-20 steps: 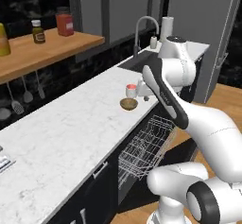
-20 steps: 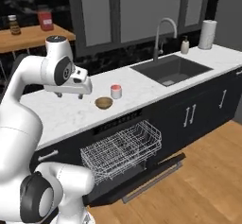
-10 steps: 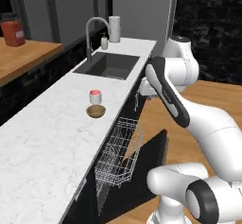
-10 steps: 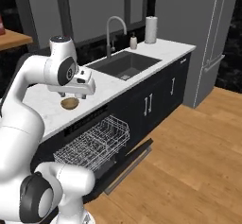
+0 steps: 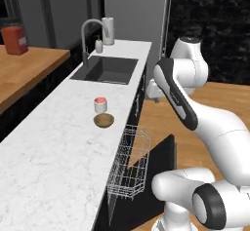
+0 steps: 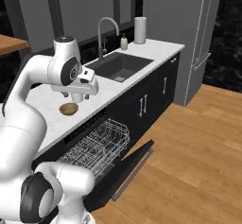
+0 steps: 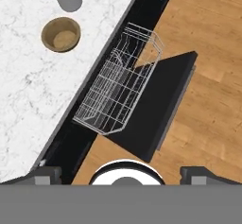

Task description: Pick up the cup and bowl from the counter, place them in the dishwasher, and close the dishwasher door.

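Marble counter [image 5: 53,147] carries empty bowl [image 5: 104,121] beside cup [image 5: 100,104]; gripper [image 7: 122,173] fingers spread apart.

Even rendered light, soft shadows, slightly blurry

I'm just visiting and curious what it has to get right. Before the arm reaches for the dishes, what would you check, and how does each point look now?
1. Gripper open and empty: ok.
2. Cup upright on the counter: ok.
3. Bowl beside the cup, unobstructed: ok.
4. Dishwasher door down: ok.
5. Wire rack pulled out, nothing in it: ok.
6. Gripper over the cup: not ok, it hangs above the rack.
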{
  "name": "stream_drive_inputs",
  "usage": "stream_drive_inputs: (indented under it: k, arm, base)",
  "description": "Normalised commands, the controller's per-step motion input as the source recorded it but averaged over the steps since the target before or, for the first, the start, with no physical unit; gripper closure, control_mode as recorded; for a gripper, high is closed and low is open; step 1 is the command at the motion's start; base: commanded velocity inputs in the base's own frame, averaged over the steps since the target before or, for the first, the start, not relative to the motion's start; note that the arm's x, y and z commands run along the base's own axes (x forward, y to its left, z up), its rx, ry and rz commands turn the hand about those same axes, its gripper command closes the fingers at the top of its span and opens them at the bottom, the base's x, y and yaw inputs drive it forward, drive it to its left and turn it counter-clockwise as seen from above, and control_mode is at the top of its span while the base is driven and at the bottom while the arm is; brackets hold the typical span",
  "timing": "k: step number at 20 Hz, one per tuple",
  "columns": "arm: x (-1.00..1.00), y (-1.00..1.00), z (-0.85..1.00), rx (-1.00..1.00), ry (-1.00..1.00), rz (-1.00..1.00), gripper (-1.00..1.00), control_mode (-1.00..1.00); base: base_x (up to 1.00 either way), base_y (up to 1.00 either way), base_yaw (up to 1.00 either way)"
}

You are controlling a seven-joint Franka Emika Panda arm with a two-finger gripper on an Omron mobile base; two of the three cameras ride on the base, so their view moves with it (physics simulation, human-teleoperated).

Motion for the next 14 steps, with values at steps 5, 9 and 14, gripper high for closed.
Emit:
stream_drive_inputs:
  k: [5, 9, 14]
  arm:
    - [0.00, 0.00, 0.00, 0.00, 0.00, 0.00, -1.00, 1.00]
    - [0.00, 0.00, 0.00, 0.00, 0.00, 0.00, -1.00, 1.00]
    - [0.00, 0.00, 0.00, 0.00, 0.00, 0.00, -1.00, 1.00]
  base:
    - [0.00, 0.51, -0.10]
    - [0.00, 0.47, -0.05]
    - [0.00, 0.50, -0.03]
